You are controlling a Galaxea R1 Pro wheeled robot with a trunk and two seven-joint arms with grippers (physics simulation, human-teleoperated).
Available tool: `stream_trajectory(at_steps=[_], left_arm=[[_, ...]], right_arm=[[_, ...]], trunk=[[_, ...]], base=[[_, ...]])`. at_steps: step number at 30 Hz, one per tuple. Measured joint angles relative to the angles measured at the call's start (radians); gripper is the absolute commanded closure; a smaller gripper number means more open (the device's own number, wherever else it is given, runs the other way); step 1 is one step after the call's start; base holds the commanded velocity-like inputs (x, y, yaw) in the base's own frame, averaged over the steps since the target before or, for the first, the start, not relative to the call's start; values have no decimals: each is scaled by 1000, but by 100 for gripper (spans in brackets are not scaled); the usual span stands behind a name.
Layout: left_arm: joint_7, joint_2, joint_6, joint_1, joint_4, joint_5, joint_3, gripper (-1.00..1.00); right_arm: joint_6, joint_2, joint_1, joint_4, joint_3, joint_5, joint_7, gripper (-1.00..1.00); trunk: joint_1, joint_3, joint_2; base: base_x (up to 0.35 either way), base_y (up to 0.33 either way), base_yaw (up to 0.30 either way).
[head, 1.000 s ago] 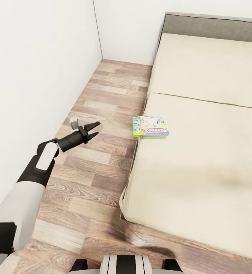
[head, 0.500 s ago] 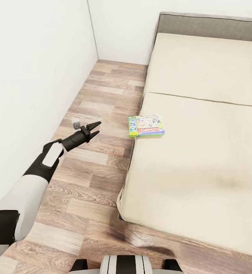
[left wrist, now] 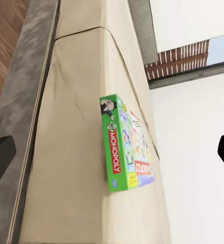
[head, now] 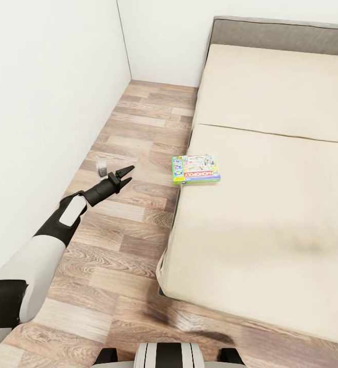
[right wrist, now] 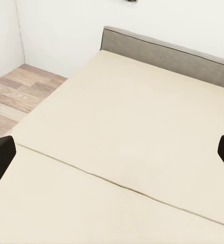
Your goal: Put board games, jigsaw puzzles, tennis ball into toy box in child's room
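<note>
The green game box (head: 196,169) says "MONOPOLY" in white on red. It lies at the bed's (head: 271,204) near edge. The left gripper (head: 124,174) hangs over the floor (head: 123,230), fingers spread apart and empty. The right fingers (right wrist: 0,157) are spread too, mostly cut off.

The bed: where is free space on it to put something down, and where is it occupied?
The bed is bare beige cover almost everywhere: the whole half toward the grey headboard, and the near half beyond the seam. It is occupied at one spot, the Monopoly box lying flat at the edge beside the wood floor, facing the open left gripper.
</note>
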State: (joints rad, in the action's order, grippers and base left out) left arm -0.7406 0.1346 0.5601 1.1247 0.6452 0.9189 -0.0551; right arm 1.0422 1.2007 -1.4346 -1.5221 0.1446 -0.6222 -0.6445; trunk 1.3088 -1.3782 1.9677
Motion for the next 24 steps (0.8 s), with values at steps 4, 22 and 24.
stream_trajectory(at_steps=[4,22,24], left_arm=[[-2,2,-7,0,-17,0,1,-100],[6,9,-26,41,-140,-1,4,-100],[6,8,-34,50,-161,-1,3,-100]], right_arm=[[0,0,0,-1,0,-11,0,-100],[0,32,1,-3,-1,-32,0,-100],[0,40,1,-3,-1,-34,0,-100]], trunk=[[0,0,0],[0,0,0],[0,0,0]], base=[[0,0,-4],[0,0,-1],[0,0,0]])
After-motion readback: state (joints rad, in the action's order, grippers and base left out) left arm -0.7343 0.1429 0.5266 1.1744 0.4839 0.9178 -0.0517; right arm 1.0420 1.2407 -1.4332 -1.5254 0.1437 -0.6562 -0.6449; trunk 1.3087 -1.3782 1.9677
